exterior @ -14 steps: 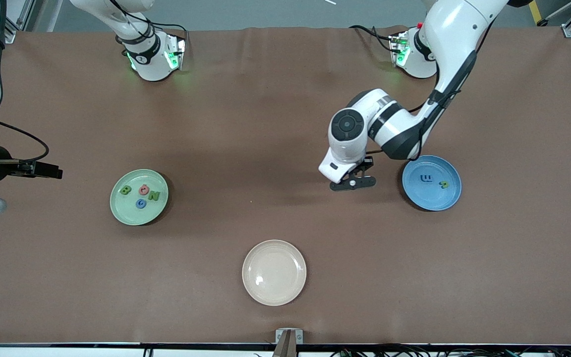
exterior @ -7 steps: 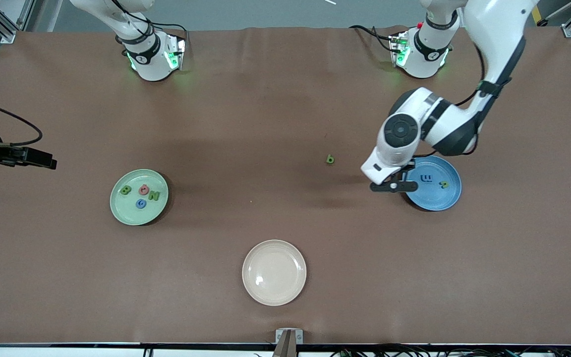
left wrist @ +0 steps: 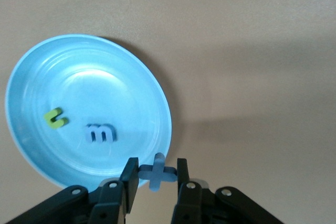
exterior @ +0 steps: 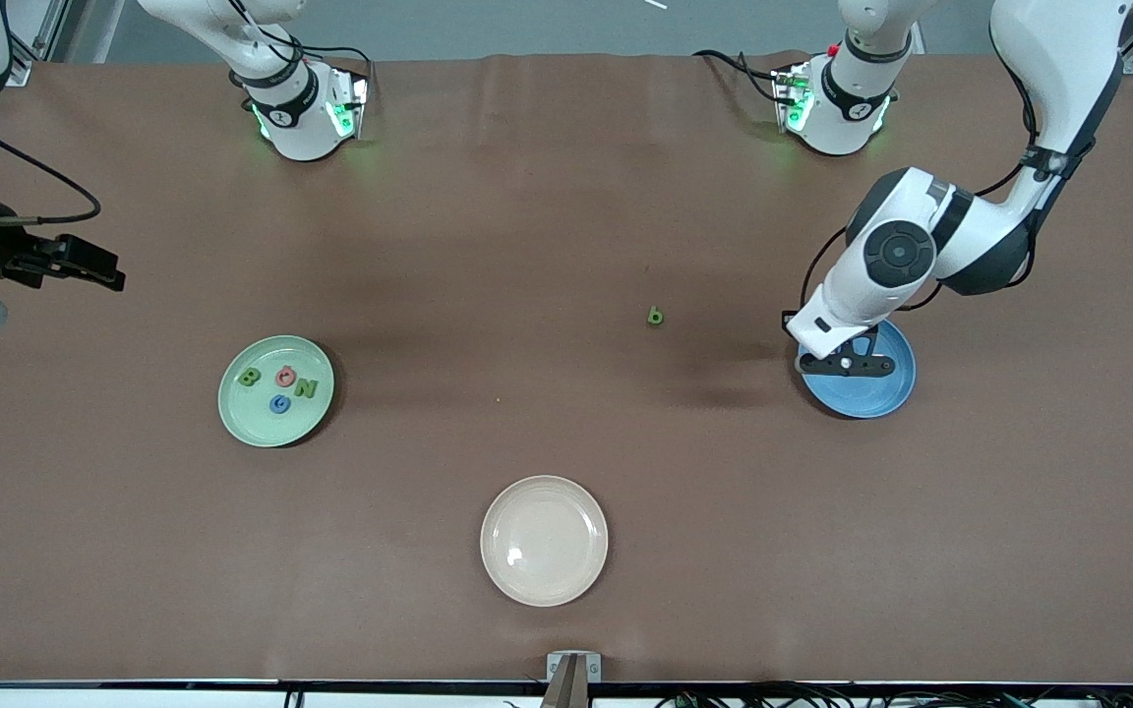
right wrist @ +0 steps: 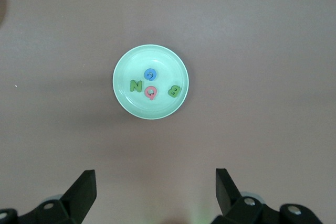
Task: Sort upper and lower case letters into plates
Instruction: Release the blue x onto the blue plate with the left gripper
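My left gripper (left wrist: 154, 174) pinches the blue x (left wrist: 156, 171) flat over the blue plate's (left wrist: 31, 108) rim; my right gripper (right wrist: 152, 192) waits, spread wide.

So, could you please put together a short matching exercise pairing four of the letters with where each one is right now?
Things:
1. blue x
2. green b
3. blue m
4. green N

Places:
A. lying in the pale green plate
B. lying in the blue plate
C. pinched in the left hand over the blue plate's rim
D. on the bare table between the two plates

Pairs: 1-C, 2-D, 3-B, 4-A
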Available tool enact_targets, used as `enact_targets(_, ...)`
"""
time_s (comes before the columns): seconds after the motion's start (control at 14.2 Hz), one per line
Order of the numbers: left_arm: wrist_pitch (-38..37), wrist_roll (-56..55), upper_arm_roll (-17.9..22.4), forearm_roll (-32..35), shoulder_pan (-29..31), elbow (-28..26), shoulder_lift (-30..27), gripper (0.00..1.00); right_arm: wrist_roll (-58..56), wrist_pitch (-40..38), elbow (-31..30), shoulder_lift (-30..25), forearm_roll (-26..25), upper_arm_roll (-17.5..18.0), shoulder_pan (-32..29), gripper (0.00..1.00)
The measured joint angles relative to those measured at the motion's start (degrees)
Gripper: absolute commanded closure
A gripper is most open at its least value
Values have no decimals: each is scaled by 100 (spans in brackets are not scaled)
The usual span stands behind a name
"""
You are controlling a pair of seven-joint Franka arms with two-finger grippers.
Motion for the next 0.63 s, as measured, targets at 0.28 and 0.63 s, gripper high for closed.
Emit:
enact_targets(0.28,642,161,-1,310,254,-477,-3,78,0,33,-288,-258,0,-82,73,0)
enact_targets(0.63,801,166,0,679,470,-571,92,78,0,34,-333,-415,0,-109,75,0)
